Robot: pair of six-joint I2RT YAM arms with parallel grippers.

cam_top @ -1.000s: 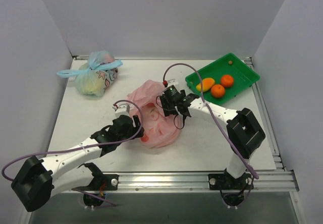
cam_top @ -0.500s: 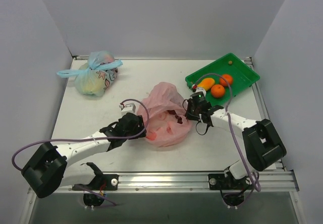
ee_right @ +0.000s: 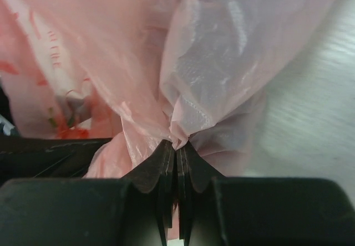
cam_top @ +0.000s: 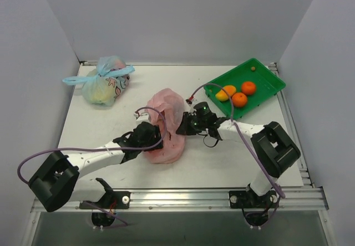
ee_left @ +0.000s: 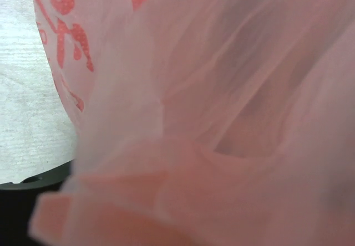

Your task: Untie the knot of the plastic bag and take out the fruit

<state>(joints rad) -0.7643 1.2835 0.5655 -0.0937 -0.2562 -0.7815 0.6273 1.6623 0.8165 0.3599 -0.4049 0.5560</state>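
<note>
The pink plastic bag (cam_top: 166, 125) stands bunched up at the table's middle. My right gripper (cam_top: 183, 127) is at its right side; in the right wrist view the jaws (ee_right: 177, 145) are shut on a gathered pinch of the pink plastic bag (ee_right: 138, 46). My left gripper (cam_top: 151, 141) is pressed into the bag's lower left; pink film (ee_left: 222, 118) fills the left wrist view and hides its fingers. No knot shows in any view. Fruit lies in the green tray (cam_top: 266, 78): two oranges (cam_top: 249, 87) and a mango (cam_top: 225, 93). Any fruit inside the bag is hidden.
A second bag with a light-blue tie (cam_top: 105, 85) lies at the back left. The green tray sits at the back right, close to the right wall. Purple cables loop over both arms. Bare tabletop (cam_top: 100, 124) lies left of the pink bag.
My right gripper closed on the bag's plastic and moved left from beside the tray. The bag is now narrower, taller and shifted left. The left gripper stayed pressed against its lower left.
</note>
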